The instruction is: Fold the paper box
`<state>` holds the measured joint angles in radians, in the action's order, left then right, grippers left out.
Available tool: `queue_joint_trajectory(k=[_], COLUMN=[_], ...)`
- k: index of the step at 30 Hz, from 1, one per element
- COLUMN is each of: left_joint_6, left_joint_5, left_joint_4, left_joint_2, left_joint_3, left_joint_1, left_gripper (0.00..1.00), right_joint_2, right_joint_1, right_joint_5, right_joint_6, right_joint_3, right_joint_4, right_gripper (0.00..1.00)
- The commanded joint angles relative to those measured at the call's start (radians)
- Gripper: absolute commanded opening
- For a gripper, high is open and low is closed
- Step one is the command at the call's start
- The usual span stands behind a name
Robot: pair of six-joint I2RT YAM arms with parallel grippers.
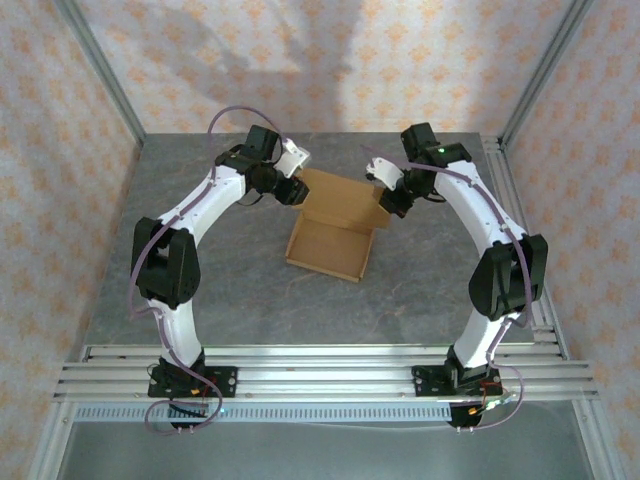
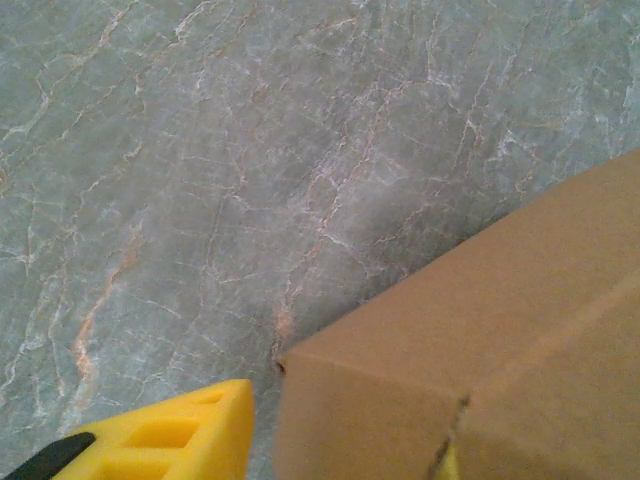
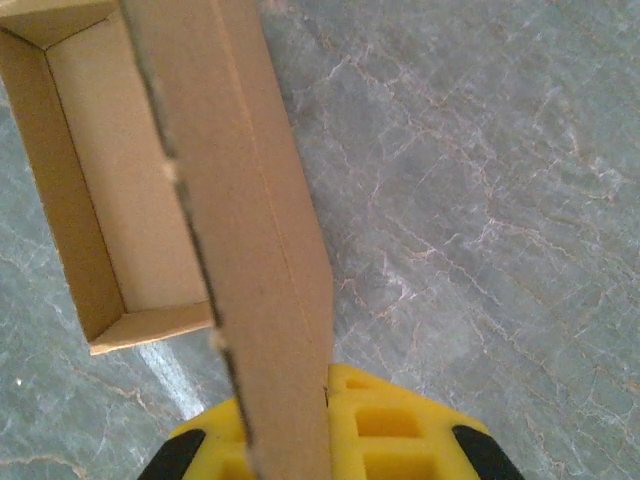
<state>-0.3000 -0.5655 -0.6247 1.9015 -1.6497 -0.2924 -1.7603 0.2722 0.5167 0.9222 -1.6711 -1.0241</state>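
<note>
Brown cardboard, the paper box lies on the grey marbled table beyond the two arm bases. Its shallow tray is open upward at the near end, and a panel rises at the far end. At the box's far right corner the right gripper is clamped on a raised flap, whose edge runs down between the yellow fingers. At the box's far left corner the left gripper straddles the cardboard with jaws parted. One finger stands just beside the box wall, with a sliver of table between them.
</note>
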Motion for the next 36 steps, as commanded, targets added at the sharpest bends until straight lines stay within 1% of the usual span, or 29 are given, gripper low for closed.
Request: queue_joint_trajectory(k=[1,6,7,10,12,15,18,20,21,23,25,26,28,30,33,36], left_joint_6=[0.068,0.112,0.115,0.121,0.129,0.149,0.182,0.2,0.203,0.219,0.239,0.248,0.257,0.251,0.229,0.218], left_joint_5=[0.001,0.042,0.045,0.061,0.064,0.045,0.018,0.024,0.03,0.054,0.068,0.071,0.089,0.103,0.096,0.086], left_joint_4=[-0.024,-0.021,-0.022,-0.024,-0.024,-0.007,0.042,0.062,0.065,0.083,0.113,0.126,0.147,0.147,0.138,0.14], left_joint_2=[-0.017,-0.043,-0.049,-0.07,-0.078,-0.083,-0.079,-0.073,-0.072,-0.069,-0.076,-0.081,-0.095,-0.099,-0.092,-0.091], left_joint_3=[-0.008,0.036,0.043,0.058,0.061,0.063,0.076,0.085,0.086,0.098,0.122,0.135,0.162,0.171,0.167,0.169], left_joint_1=[0.004,0.004,0.004,0.004,0.004,0.002,-0.002,-0.014,-0.021,-0.033,-0.04,-0.04,-0.04,-0.04,-0.04,-0.04], left_gripper=[0.4,0.4,0.39,0.29,0.24,0.23,0.15,0.12,0.1,0.07,0.05,0.04,0.02,0.01,0.01,0.01], right_joint_2=[0.014,0.011,0.01,-0.001,-0.011,-0.01,0.001,0.006,0.009,0.016,0.029,0.038,0.07,0.119,0.199,0.237], right_joint_1=[-0.003,0.001,0.004,0.01,0.013,0.021,0.031,0.033,0.033,0.033,0.032,0.031,0.02,0.0,-0.04,-0.078], right_joint_5=[0.008,0.006,0.004,-0.018,-0.032,-0.035,-0.026,-0.025,-0.022,-0.024,-0.042,-0.054,-0.086,-0.08,-0.037,0.041], right_joint_6=[-0.063,-0.083,-0.075,-0.071,-0.076,-0.083,-0.093,-0.115,-0.124,-0.156,-0.212,-0.241,-0.309,-0.348,-0.393,-0.366], right_joint_3=[-0.007,0.0,0.001,-0.008,-0.021,-0.023,0.0,0.012,0.019,0.031,0.04,0.047,0.086,0.157,0.291,0.356], right_joint_4=[0.071,0.089,0.085,0.076,0.063,0.059,0.08,0.099,0.106,0.131,0.159,0.176,0.237,0.313,0.445,0.454], right_gripper=[0.0,0.0,0.0,0.0,0.0,0.0,0.0,0.0,0.02,0.11,0.37,0.45,0.55,0.61,0.66,0.67])
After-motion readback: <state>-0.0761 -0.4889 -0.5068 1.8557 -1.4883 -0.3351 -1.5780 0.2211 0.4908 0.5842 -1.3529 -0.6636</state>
